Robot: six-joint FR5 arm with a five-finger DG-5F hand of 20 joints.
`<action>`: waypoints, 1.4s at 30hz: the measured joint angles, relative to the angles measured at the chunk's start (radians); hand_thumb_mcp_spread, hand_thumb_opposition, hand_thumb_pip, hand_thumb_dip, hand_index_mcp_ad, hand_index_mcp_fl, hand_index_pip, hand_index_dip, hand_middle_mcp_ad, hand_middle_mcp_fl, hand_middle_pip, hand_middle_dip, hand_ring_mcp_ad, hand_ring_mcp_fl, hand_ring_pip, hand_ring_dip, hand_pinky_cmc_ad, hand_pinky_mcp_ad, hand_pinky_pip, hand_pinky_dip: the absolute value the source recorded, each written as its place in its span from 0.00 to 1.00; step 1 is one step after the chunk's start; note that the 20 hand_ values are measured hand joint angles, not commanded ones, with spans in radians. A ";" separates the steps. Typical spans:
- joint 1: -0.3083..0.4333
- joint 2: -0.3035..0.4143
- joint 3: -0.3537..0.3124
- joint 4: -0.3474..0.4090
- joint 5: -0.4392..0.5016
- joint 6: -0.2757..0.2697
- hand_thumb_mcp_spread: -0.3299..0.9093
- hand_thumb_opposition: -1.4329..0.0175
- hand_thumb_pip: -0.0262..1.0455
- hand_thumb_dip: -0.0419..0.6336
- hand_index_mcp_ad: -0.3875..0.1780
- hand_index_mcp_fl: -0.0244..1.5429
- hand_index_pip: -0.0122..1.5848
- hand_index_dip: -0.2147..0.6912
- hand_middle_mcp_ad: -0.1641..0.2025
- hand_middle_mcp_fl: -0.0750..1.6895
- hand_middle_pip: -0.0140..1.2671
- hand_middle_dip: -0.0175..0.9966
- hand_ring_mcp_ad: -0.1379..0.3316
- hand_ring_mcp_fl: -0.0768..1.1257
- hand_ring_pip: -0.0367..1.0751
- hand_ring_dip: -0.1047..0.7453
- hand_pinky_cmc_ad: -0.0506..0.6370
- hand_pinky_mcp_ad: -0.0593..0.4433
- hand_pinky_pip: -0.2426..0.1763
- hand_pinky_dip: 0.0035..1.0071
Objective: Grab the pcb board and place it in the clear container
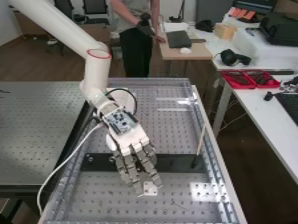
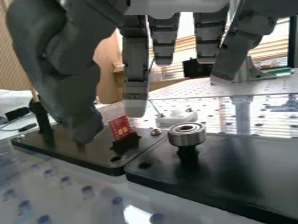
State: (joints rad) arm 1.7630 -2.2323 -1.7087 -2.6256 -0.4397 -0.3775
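Observation:
In the high view the hand (image 1: 136,160) is over the black plates on the bench, its fingers straight and pointing nearly level. Close up in the wrist view, the hand (image 2: 63,75) has its thumb on one side of the small red pcb board (image 2: 120,127) and a straight finger near its other side, with the board not gripped. The board stands upright in a black holder on a black plate (image 2: 73,150). A pale, see-through-looking rectangle (image 1: 205,191) lies on the bench; I cannot tell whether it is the clear container.
A metal ring bearing (image 2: 187,135) sits on a post beside the board. A small white part (image 1: 150,188) lies near the fingertips. A thin stick (image 1: 200,142) stands on the black bar's right end. Red trays (image 1: 249,79) are on the side table.

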 joint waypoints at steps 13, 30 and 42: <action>-0.008 -0.009 0.000 -0.003 -0.007 0.010 0.54 0.42 0.68 0.42 0.78 0.04 0.98 0.41 0.70 0.04 0.11 0.14 0.86 0.06 0.15 0.10 0.55 0.55 0.28 0.82; -0.011 0.002 -0.017 0.070 -0.003 -0.046 0.56 0.42 0.66 0.41 0.78 0.15 0.98 0.42 0.70 0.04 0.11 0.14 0.86 0.06 0.14 0.10 0.55 0.54 0.28 0.78; -0.017 -0.001 -0.017 0.062 -0.014 -0.037 0.60 0.42 0.64 0.41 0.76 0.17 0.98 0.41 0.67 0.06 0.11 0.14 0.86 0.06 0.12 0.11 0.55 0.54 0.29 0.71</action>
State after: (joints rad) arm 1.7463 -2.2336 -1.7256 -2.5633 -0.4538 -0.4149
